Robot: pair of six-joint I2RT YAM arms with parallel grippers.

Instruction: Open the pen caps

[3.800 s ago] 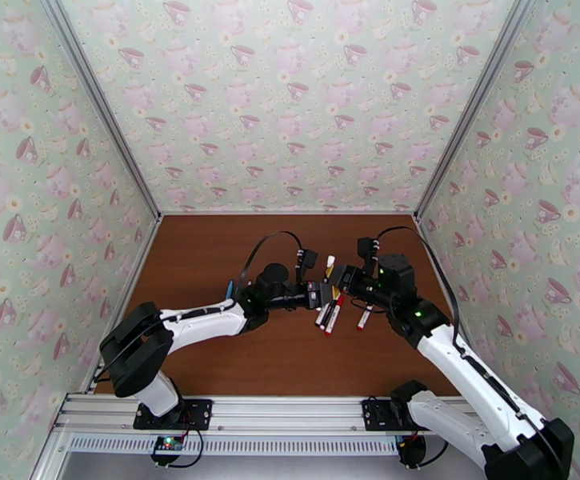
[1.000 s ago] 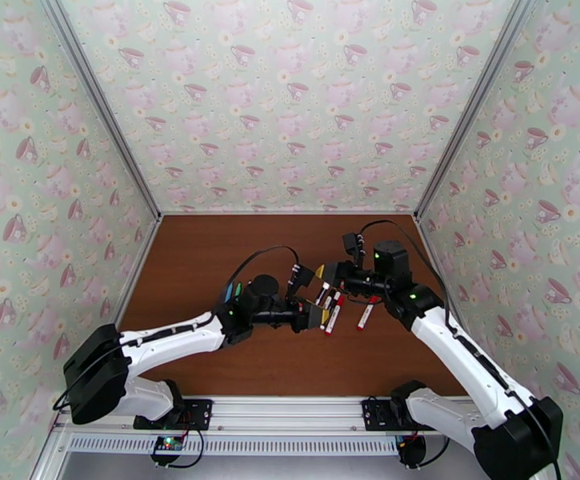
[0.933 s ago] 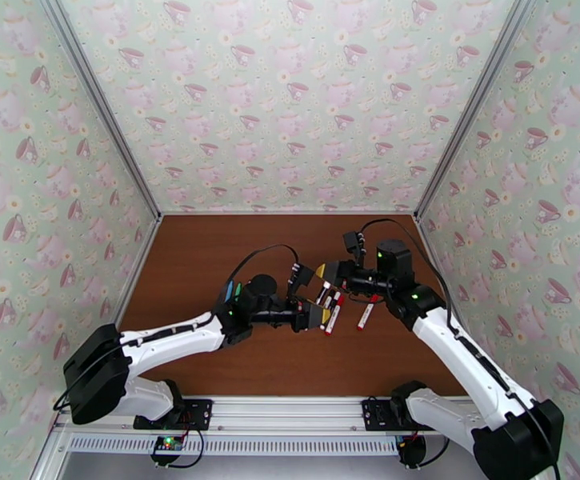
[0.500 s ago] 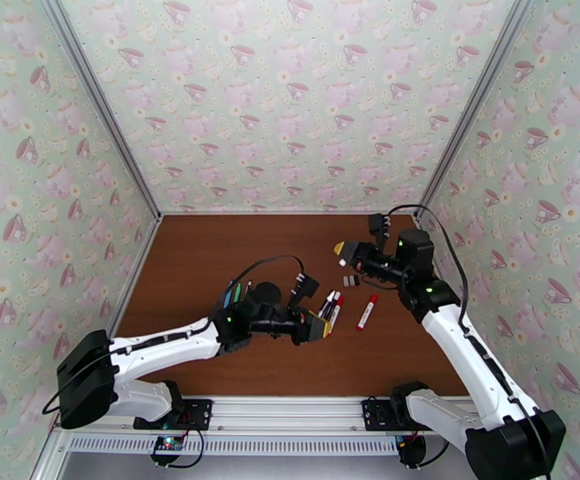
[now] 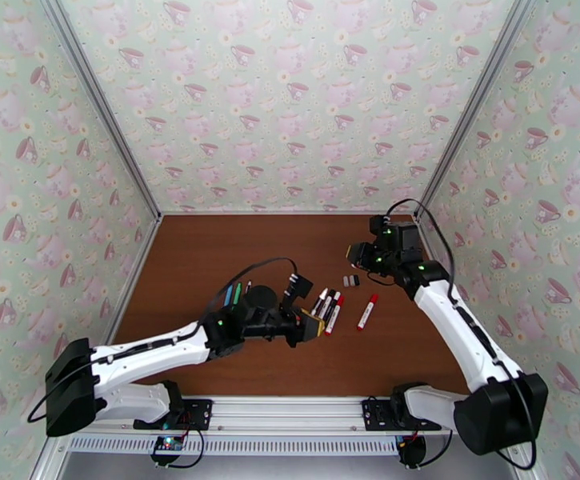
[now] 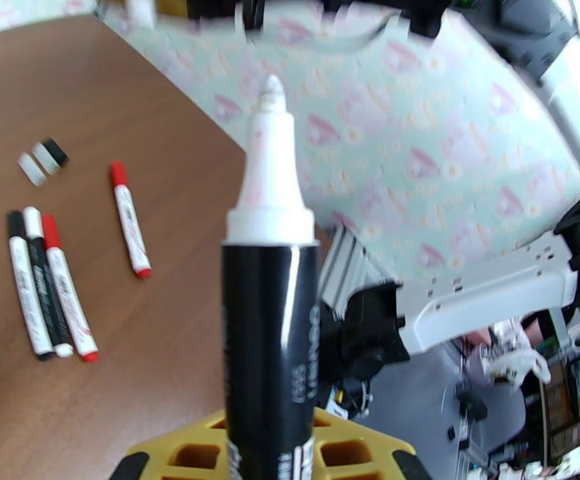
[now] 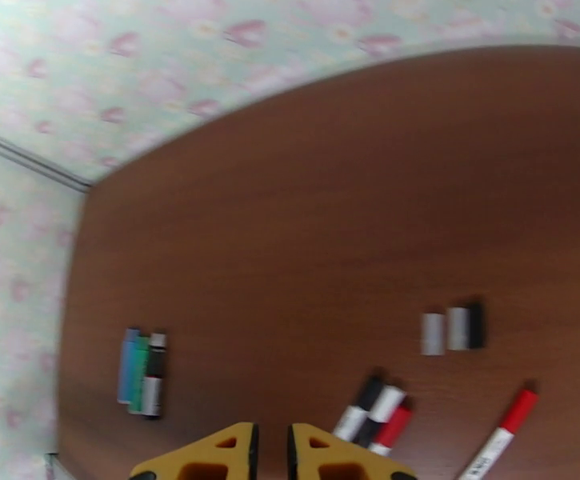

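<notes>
Clamping an uncapped black pen (image 6: 270, 346) (tip bare): left jaws.

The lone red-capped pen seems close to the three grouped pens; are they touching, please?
Apart. The top external view shows a strip of bare table between the lone red-capped pen and the three grouped pens.

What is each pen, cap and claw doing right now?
black pen: cap off, held upright.
left claw: shut on the black pen.
right claw: shut.
three pens: capped, lying together.
red pen: capped, lying alone.
three caps: off, lying loose.
</notes>
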